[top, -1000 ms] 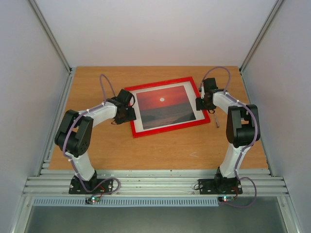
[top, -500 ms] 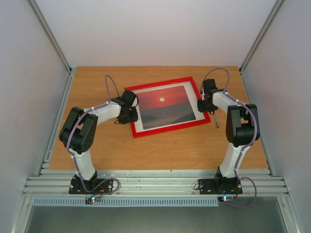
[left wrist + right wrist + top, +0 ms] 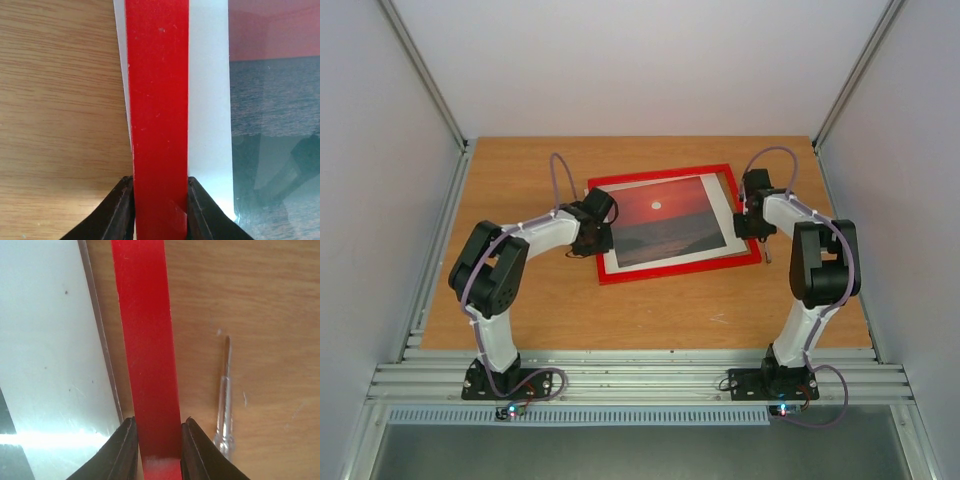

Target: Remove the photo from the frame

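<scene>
Gripping the left rail of the thin bright red rectangular picture frame (image 3: 680, 268), the left gripper (image 3: 160, 205) has its jaws pinched onto the red strip. The rectangular sunset photo (image 3: 665, 222) lies inside the frame, flat near the wooden table's (image 3: 620, 310) far edge, but removal has begun, the frame having shifted off it to bare wood inside the right rail. The right gripper (image 3: 159, 440) likewise pinches the right rail. Counted: one frame, one photo, two grippers, one clear-handled screwdriver (image 3: 225, 405) just right of the frame.

White-and-black arms (image 3: 535, 233), lilac cables (image 3: 556, 172)
</scene>
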`<control>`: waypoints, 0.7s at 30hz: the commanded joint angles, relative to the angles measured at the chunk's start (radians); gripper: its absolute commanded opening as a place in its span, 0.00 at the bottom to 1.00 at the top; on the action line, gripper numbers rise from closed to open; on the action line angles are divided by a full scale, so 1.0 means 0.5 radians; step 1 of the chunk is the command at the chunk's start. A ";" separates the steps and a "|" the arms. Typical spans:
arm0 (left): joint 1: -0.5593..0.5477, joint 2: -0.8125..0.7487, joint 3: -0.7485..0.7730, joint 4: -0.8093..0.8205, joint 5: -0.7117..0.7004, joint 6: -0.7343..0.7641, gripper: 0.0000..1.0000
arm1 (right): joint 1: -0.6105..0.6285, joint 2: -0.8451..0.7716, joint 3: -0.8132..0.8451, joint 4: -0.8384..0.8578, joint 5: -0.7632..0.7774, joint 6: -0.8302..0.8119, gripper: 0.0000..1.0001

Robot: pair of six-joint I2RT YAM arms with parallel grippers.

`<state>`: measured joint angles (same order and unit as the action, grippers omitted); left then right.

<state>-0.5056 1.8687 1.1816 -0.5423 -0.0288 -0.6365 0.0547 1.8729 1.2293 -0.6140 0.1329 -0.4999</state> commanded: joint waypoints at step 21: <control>-0.074 -0.498 -0.216 0.117 -0.182 -0.034 0.09 | 0.116 -0.532 -0.182 0.084 -0.077 0.140 0.01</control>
<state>-0.5308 1.6917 1.1019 -0.5343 -0.1097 -0.6430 0.0746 1.6493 1.1263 -0.6018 0.1112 -0.4767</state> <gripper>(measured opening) 0.230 0.227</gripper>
